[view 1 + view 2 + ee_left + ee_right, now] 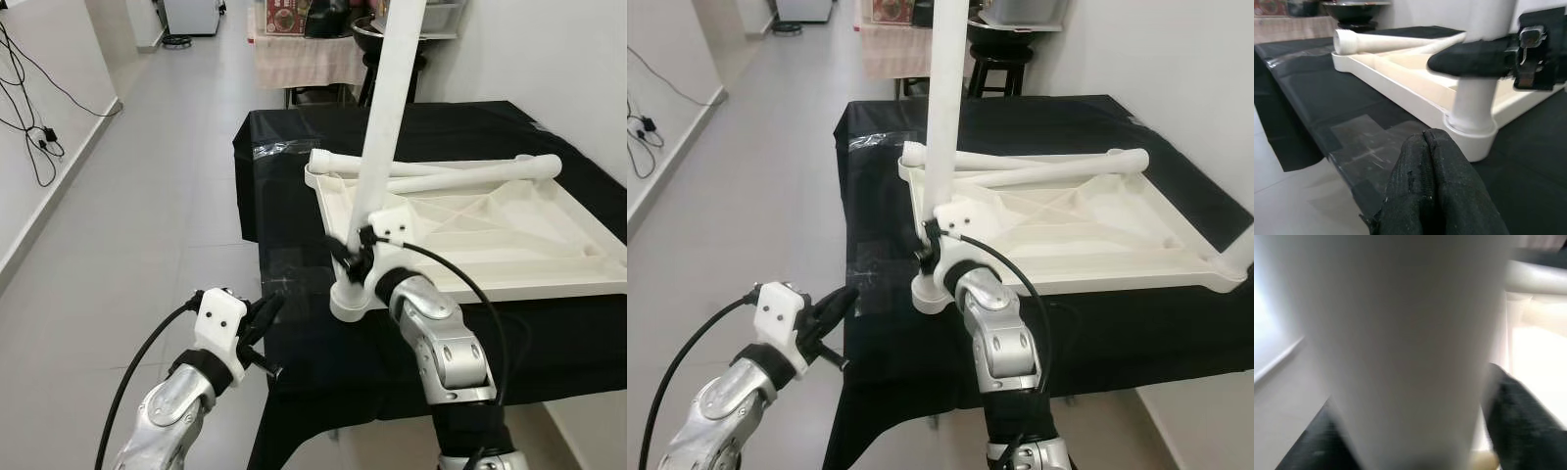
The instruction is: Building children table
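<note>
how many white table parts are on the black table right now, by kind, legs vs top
upright leg held in the corner socket by the right gripper: 1
loose legs lying on the tabletop: 2
upturned white tabletop: 1
another upright leg at the tabletop's near right corner: 1
total: 5 parts on the black-covered table

No legible text or labels anywhere

The tall white plastic table leg (384, 117) runs off the top edge above the right hand (355, 257), its upper end unseen. In the right wrist view it is a close white blur, hiding most beyond the black fingers (1525, 428).
</note>
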### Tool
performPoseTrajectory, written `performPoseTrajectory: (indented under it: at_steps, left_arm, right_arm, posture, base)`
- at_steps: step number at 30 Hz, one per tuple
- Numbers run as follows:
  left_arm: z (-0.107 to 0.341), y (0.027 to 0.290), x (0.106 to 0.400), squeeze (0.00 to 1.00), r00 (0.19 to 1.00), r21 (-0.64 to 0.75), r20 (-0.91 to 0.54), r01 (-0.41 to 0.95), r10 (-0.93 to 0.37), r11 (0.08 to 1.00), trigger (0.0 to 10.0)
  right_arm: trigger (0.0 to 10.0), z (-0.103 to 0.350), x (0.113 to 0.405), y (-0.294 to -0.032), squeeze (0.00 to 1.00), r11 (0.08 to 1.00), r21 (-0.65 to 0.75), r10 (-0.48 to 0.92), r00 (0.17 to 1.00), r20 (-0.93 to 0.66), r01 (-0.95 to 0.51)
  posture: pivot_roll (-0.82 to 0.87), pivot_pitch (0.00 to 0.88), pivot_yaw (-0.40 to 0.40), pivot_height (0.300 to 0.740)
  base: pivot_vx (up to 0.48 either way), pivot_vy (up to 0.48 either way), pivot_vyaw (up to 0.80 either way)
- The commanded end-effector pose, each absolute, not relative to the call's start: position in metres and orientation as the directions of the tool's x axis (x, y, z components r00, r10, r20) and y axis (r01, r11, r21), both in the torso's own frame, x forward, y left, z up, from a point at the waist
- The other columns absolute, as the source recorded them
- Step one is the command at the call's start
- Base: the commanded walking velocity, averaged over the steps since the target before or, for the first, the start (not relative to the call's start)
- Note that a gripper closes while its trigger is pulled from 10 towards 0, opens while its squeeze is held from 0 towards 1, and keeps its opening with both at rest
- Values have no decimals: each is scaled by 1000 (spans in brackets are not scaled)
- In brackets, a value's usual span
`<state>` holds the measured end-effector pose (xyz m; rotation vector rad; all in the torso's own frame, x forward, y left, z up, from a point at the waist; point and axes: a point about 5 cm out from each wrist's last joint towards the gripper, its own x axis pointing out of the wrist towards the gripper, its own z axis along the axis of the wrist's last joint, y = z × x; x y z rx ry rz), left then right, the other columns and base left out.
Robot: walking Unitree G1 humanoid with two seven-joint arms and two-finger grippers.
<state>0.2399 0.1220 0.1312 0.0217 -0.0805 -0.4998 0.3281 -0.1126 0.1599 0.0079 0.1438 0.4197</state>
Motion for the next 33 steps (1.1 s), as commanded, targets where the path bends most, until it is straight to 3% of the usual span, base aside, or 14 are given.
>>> performPoseTrajectory:
  at_steps: [1, 2, 5, 6, 8, 12, 15, 16, 17, 18, 27, 33]
  left_arm:
    - [130, 121, 236, 0, 865, 43, 51, 497, -499, 866, 10000]
    - [130, 120, 234, 0, 856, 50, 46, 513, -515, 857, 10000]
    - [130, 119, 232, 0, 850, 56, 42, 523, -526, 850, 10000]
    - [130, 116, 229, 0, 839, 61, 37, 541, -544, 839, 10000]
    - [131, 115, 228, 0, 830, 64, 33, 554, -556, 830, 10000]
    - [133, 113, 227, 0, 824, 73, 22, 564, -567, 822, 10000]
    - [133, 113, 226, 0, 826, 75, 22, 561, -563, 825, 10000]
    - [133, 113, 226, 0, 828, 78, 22, 557, -560, 827, 10000]
    - [133, 113, 226, 0, 828, 78, 22, 557, -560, 827, 10000]
    - [134, 113, 225, 0, 832, 79, 24, 551, -554, 831, 10000]
    - [133, 113, 224, 0, 840, 71, 26, 539, -542, 839, 10000]
    - [136, 113, 229, 0, 849, 52, 37, 525, -527, 850, 10000]
  right_arm:
    - [10000, 174, 337, -116, 1000, 887, 50, 462, 883, -86, -460]
    - [10000, 183, 341, -118, 827, 849, 44, 529, 847, -53, -527]
    - [10000, 188, 343, -120, 827, 822, 38, 569, 821, -34, -568]
    - [10000, 193, 346, -123, 0, 784, 12, 621, 784, -12, -620]
    - [10000, 196, 348, -127, 0, 741, -12, 671, 742, -8, -671]
    - [10000, 195, 351, -133, 0, 579, -54, 812, 581, -45, -813]
    - [10000, 190, 354, -133, 0, 532, -43, 843, 533, -67, -846]
    - [4941, 187, 355, -133, 0, 508, -32, 858, 508, -76, -861]
    - [4941, 187, 355, -133, 0, 508, -32, 858, 508, -76, -861]
    - [0, 185, 358, -133, 0, 495, -16, 865, 494, -83, -869]
    - [0, 180, 366, -140, 0, 476, 10, 876, 473, -92, -879]
    - [0, 173, 364, -159, 0, 511, 39, 859, 507, -74, -859]
  posture:
    - [23, 50, -44, 740]
    - [26, 48, -46, 740]
    - [26, 48, -46, 740]
    - [29, 46, -49, 740]
    - [34, 44, -54, 740]
    - [40, 39, -60, 740]
    - [48, 41, -62, 740]
    - [52, 45, -63, 740]
    - [52, 45, -63, 740]
    - [53, 47, -62, 740]
    - [47, 53, -62, 740]
    - [25, 59, -55, 740]
  base:
    - [0, 0, 0]
    - [0, 0, 0]
    - [0, 0, 0]
    - [0, 0, 0]
    - [0, 0, 0]
    - [0, 0, 0]
    - [0, 0, 0]
    - [0, 0, 0]
    - [0, 0, 0]
    - [0, 0, 0]
    - [0, 0, 0]
    - [0, 0, 0]
